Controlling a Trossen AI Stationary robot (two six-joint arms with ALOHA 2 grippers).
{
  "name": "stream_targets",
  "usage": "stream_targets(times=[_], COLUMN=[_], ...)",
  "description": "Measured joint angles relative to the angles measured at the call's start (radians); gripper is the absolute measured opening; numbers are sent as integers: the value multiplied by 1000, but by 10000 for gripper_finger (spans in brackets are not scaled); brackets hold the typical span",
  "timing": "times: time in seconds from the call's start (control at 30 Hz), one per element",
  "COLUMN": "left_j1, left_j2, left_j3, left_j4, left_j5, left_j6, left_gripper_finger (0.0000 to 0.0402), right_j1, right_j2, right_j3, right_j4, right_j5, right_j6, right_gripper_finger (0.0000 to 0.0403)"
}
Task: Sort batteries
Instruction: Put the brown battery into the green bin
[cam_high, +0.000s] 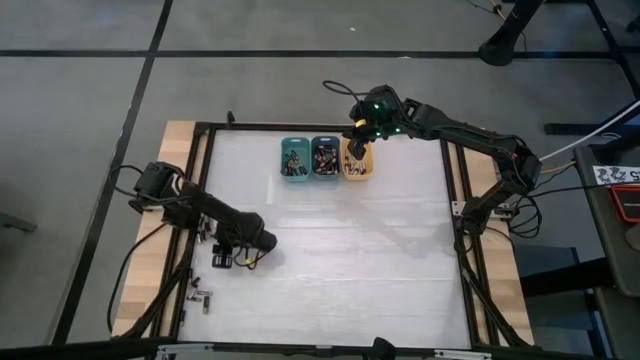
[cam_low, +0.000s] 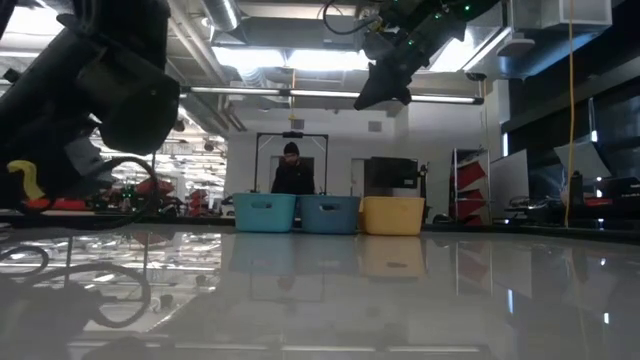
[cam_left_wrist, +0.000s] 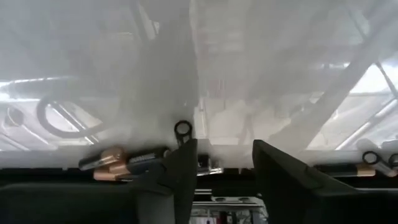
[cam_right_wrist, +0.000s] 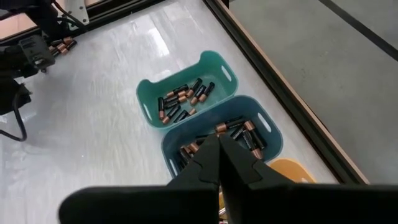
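Observation:
Three small bins stand in a row at the table's far edge: teal (cam_high: 295, 158), blue (cam_high: 326, 158) and orange (cam_high: 358, 163). The teal bin (cam_right_wrist: 180, 93) and the blue bin (cam_right_wrist: 239, 134) hold several dark batteries with coppery ends. My right gripper (cam_high: 355, 148) (cam_right_wrist: 219, 146) hangs shut, high above the blue and orange bins (cam_low: 385, 85). My left gripper (cam_high: 224, 257) (cam_left_wrist: 224, 168) is low at the table's left edge, open, pointing at loose batteries (cam_left_wrist: 109, 160) lying along the frame. One battery (cam_left_wrist: 208, 167) lies just beyond the gap between its fingers.
A black frame (cam_high: 200, 180) borders the white table top. More batteries lie by the left rail (cam_high: 203, 236), on the table top inside it. A person (cam_low: 292, 170) stands beyond the far edge. The middle of the table is bare.

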Motion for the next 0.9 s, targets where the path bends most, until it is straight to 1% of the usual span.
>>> stream_targets(times=[0.13, 0.27, 0.33, 0.4, 0.47, 0.5, 0.67, 0.9], left_j1=[3, 13, 12, 13, 21, 27, 68, 119], left_j2=[0, 0, 0, 0, -4, -4, 15, 33], left_j3=[2, 18, 32, 43, 50, 49, 47, 46], left_j4=[5, -7, -34, -82, -78, -67, -14, -22], left_j5=[-5, -6, -39, -106, -166, -177, -173, -159], left_j6=[11, -1, -8, -28, -56, -61, -72, -96], left_gripper_finger=[121, 114, 115, 119, 124, 126, 133, 139], right_j1=[0, 0, 0, 0, 0, 0, 0, -18], right_j2=[0, 0, 0, 0, 0, 0, 0, 0], right_j3=[0, 0, 0, 0, 0, 0, 0, 0], right_j4=[0, 0, -4, -11, -16, -19, -22, -62], right_j5=[0, 0, 1, 1, 1, 1, 1, -2], right_j6=[0, -1, -2, -15, -24, -26, -48, -76], right_gripper_finger=[0, 0, 0, 0, 0, 0, 0, 0])
